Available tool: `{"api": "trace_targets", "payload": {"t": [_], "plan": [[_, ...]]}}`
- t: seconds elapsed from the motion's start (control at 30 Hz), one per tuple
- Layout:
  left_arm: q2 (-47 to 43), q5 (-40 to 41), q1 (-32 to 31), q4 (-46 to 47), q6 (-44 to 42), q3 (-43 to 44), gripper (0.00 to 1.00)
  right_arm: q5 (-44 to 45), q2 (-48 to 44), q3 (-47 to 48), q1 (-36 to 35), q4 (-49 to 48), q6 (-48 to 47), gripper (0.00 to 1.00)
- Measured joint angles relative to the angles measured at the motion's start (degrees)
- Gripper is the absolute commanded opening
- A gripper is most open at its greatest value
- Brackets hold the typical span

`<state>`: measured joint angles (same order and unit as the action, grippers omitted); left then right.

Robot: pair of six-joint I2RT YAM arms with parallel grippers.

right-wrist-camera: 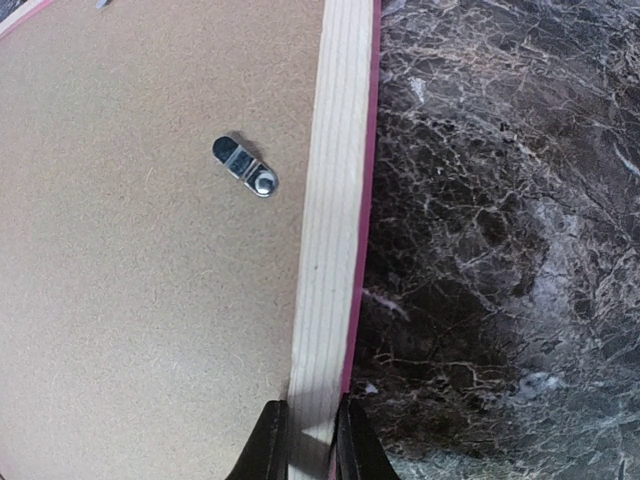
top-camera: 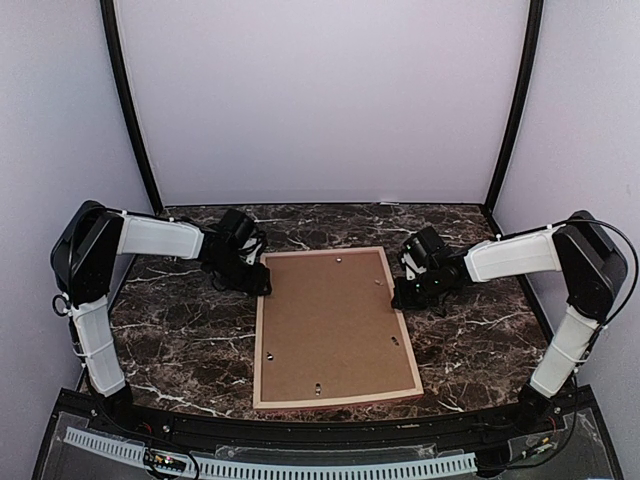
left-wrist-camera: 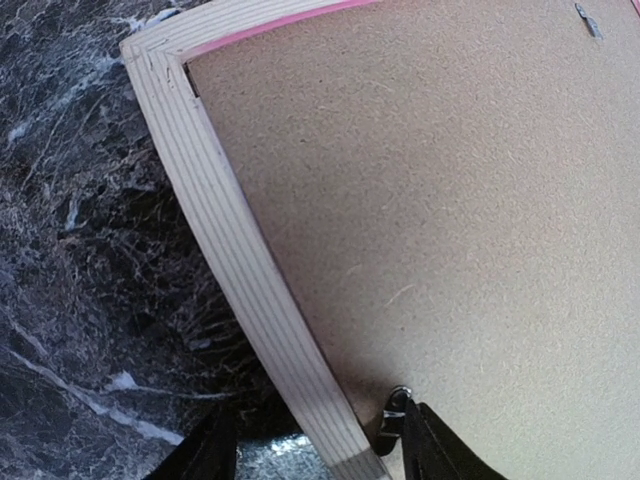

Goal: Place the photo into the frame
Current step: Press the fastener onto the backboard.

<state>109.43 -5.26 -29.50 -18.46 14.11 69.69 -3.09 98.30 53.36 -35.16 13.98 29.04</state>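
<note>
Left gripper (left-wrist-camera: 315,455) is spread, straddling the frame (left-wrist-camera: 250,290) on its pale rail near the ten o'clock corner. Its inner finger sits right beside a small metal tab (left-wrist-camera: 398,398), so it looks lined up to work that fastener, not to grip. Right gripper (right-wrist-camera: 310,445) pinches the opposite rail at about two o'clock, likely bracing the frame so it can't slide. Moving outward, the frame lies face down on the marble table (top-camera: 180,340), pink edge just peeking out. The brown backing panel (top-camera: 330,320) is seated inside, with a turn clip (right-wrist-camera: 245,165) on it. The photo isn't visible, and I cannot tell whether it sits beneath the panel.
</note>
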Motion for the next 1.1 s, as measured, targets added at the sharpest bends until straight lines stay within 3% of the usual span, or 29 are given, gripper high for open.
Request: {"api": "trace_targets", "payload": {"t": [0.47, 1.1], "plan": [[-0.81, -1.42, 1.62, 1.2, 1.42, -0.63, 0.68, -0.11, 0.0, 0.0, 0.04, 0.0, -0.02, 0.02], [-1.11, -2.38, 3.26, 1.81, 1.97, 0.44, 0.69, -0.26, 0.24, 0.42, 0.09, 0.48, -0.04, 0.02]]}}
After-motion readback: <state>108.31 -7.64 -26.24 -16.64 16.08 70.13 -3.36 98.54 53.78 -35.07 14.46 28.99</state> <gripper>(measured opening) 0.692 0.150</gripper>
